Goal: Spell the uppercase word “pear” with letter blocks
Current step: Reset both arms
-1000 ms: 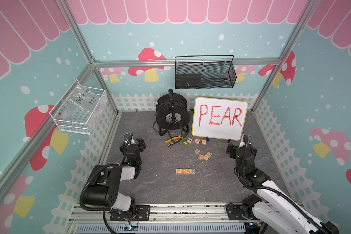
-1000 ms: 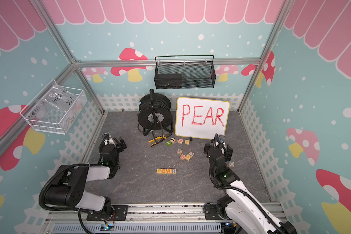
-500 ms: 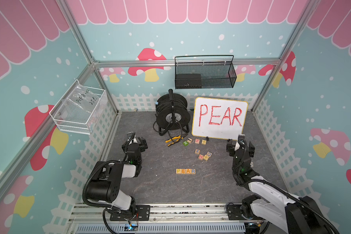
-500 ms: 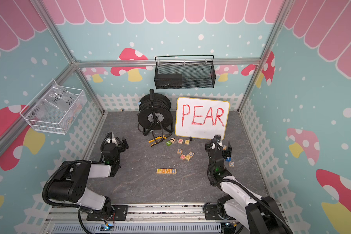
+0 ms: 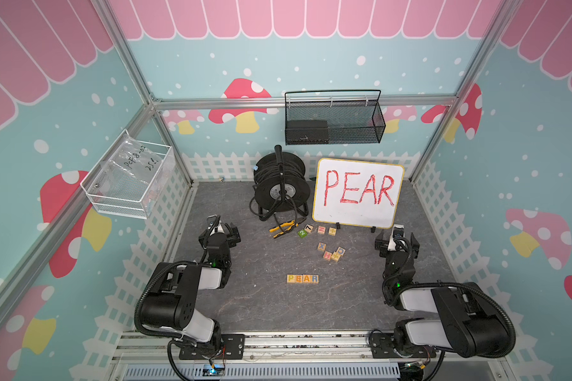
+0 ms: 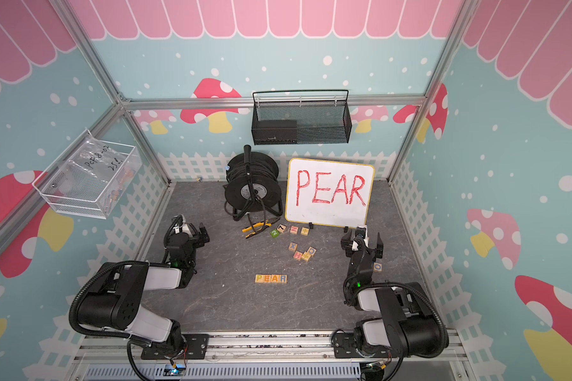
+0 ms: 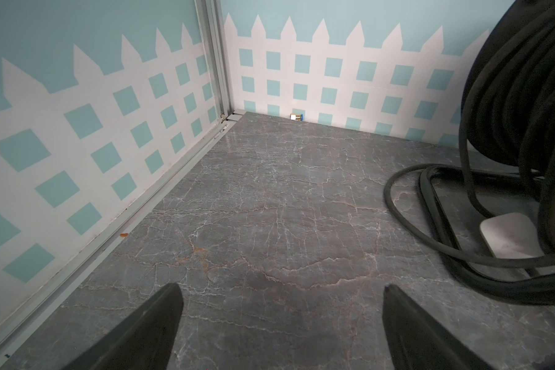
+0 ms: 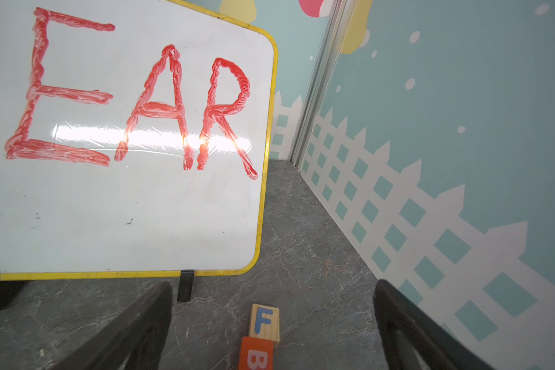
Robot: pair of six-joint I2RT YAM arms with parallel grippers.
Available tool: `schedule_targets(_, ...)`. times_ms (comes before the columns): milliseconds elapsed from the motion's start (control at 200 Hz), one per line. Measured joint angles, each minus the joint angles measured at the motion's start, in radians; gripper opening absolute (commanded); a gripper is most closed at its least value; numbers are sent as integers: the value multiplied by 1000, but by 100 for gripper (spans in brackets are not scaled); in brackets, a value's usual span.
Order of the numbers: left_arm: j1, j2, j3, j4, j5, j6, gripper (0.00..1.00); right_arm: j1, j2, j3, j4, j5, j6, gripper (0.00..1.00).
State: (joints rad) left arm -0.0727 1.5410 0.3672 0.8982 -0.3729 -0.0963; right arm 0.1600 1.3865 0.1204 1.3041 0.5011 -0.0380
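The letter blocks point(image 5: 302, 279) are set touching in a row reading PEAR, on the grey floor between the two arms. The left gripper point(image 7: 279, 323) is spread wide over bare floor; the right gripper point(image 8: 271, 320) is likewise parted, empty, seemingly above blocks marked F point(image 8: 264, 322) and B point(image 8: 256, 355).

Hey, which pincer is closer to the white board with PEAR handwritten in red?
Right. The right pincer sits open just in front of the white board's lower right corner. The left pincer, also open, is across the floor, beyond the black cable reel.
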Motion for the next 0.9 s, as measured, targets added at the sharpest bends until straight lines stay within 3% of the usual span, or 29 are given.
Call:
schedule_targets(110, 0, 0, 0, 0, 0, 0, 100, -3, 91, -21, 115, -25, -9, 99)
schedule_targets(455, 0, 0, 0, 0, 0, 0, 99, -31, 160, -55, 254, -126, -17, 99)
schedule_targets(896, 0, 0, 0, 2, 0, 0, 99, -137, 158, 69, 58, -233, 54, 99)
